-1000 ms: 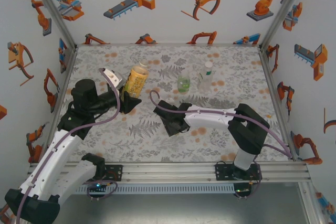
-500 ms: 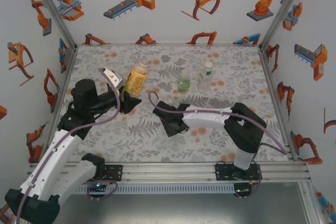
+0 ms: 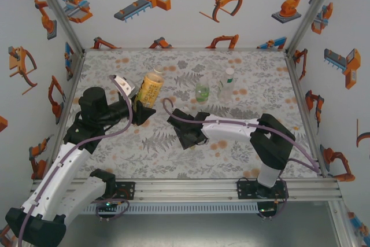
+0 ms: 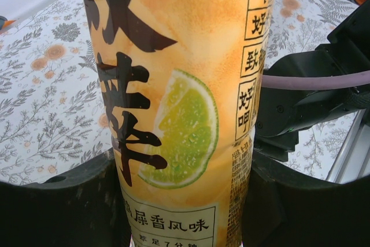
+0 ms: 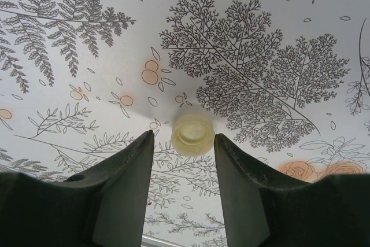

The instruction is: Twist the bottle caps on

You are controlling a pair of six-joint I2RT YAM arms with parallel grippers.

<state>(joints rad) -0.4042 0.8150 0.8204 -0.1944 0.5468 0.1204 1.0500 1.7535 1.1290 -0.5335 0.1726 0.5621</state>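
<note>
From above, the left gripper [image 3: 140,110] clamps the amber bottle [image 3: 151,87] at the floral mat's [image 3: 248,67] left, and the right gripper [image 3: 186,138] hangs low mid-mat. In the left wrist view, fingers [image 4: 52,206] hug the bottle's label. In the right wrist view, parted fingers [image 5: 115,201] straddle a pale yellow cap [image 5: 192,133] lying on the mat, unpinched.

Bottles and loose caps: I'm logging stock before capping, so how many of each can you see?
Bottles: 3 (amber bottle, short green bottle, slim bottle)
Loose caps: 1 (pale yellow cap)
Total: 4
</note>
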